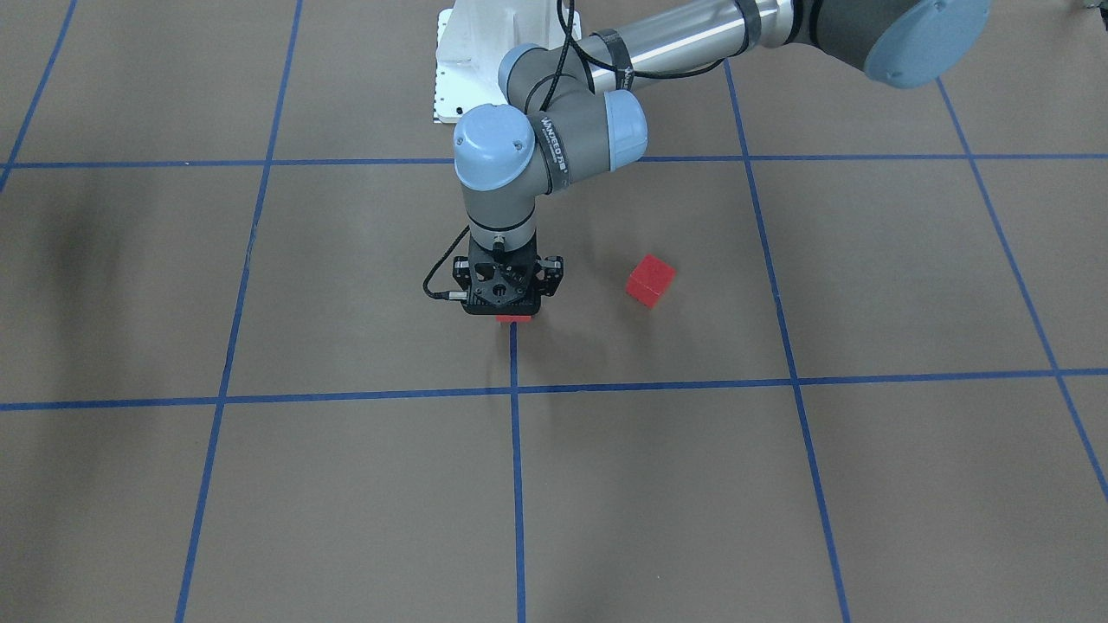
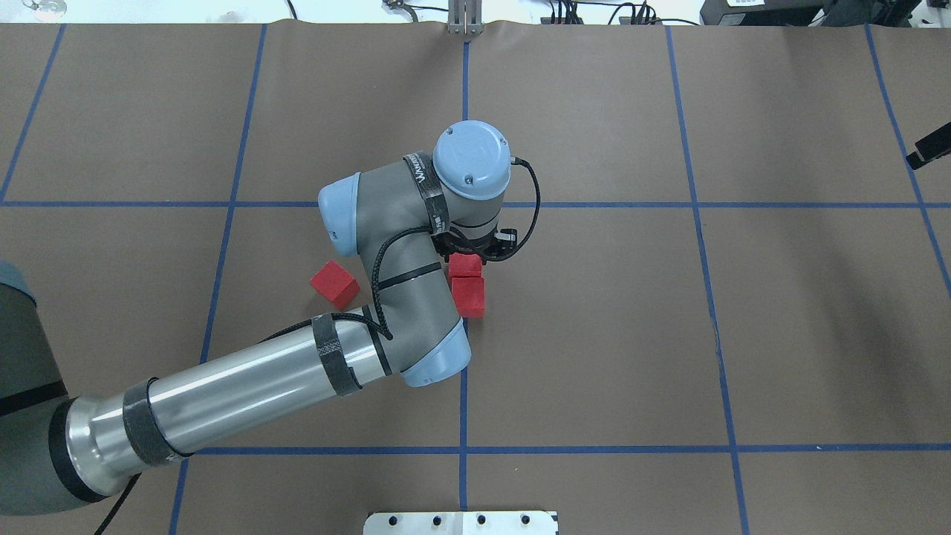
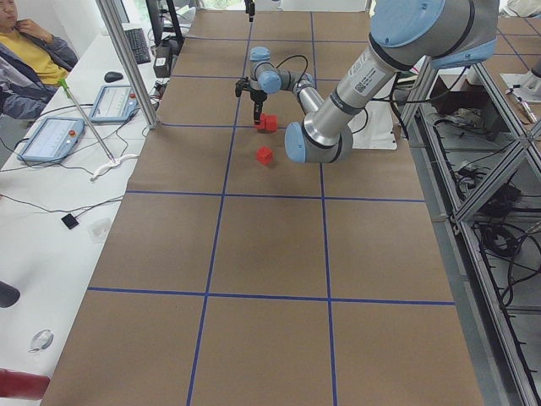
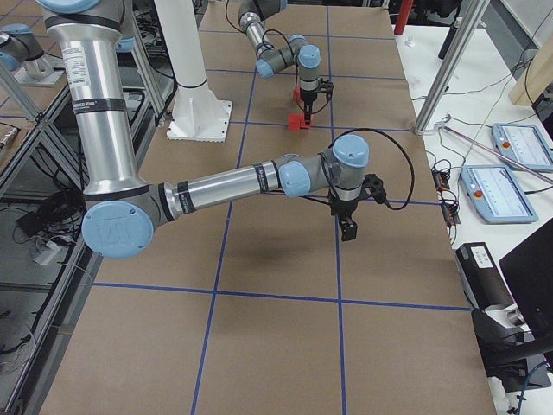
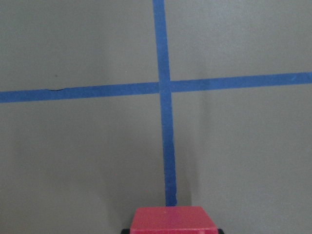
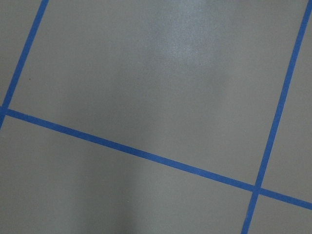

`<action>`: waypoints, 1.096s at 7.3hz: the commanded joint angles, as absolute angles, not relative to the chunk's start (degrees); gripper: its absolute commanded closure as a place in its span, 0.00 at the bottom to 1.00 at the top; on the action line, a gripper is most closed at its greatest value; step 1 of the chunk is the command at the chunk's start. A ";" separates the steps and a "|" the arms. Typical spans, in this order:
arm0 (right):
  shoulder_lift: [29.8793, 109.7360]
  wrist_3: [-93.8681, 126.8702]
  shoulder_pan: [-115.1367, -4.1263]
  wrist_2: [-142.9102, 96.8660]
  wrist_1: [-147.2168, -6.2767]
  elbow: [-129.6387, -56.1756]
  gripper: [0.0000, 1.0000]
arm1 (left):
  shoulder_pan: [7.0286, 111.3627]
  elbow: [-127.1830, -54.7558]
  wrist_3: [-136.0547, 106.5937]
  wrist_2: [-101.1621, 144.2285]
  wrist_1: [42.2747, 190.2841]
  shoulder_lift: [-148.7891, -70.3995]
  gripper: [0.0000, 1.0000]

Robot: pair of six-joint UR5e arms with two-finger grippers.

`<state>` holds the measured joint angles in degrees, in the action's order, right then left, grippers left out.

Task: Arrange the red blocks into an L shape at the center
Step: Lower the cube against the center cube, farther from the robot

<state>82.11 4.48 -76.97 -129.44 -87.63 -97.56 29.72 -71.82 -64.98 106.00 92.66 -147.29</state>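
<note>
1. Loose red block (image 2: pixel 334 284): you see it lying askew, apart from the others, on the left-edge side of the tabletop (image 2: pixel 594 334) centre.
2. Left gripper (image 1: pixel 506 298): over the centre, pinching the held red block (image 2: pixel 465 265). The third red block (image 2: pixel 468 297) touches it on the robot's side.
3. Right gripper (image 4: pixel 348 226): toward the right edge; you cannot tell its opening.

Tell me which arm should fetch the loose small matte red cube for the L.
Left. The left gripper grips a small matte red cube set against a second red cube at centre, and the loose red cube lies close on that arm's side. The right gripper hangs far off.
</note>
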 commanded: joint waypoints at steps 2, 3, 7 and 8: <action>82.35 4.48 -76.99 -129.46 -87.63 -97.56 0.00 | 29.09 -71.63 -65.13 106.00 92.64 -147.22 0.82; 82.35 4.48 -76.99 -129.55 -87.63 -97.65 0.00 | 29.00 -71.63 -65.30 106.00 92.64 -147.30 0.82; 82.35 4.48 -76.99 -129.55 -87.63 -97.65 0.00 | 29.00 -71.63 -66.09 106.00 92.90 -147.22 0.77; 82.44 4.48 -76.99 -129.46 -87.63 -97.56 0.00 | 28.92 -71.54 -66.09 106.00 93.51 -147.22 0.76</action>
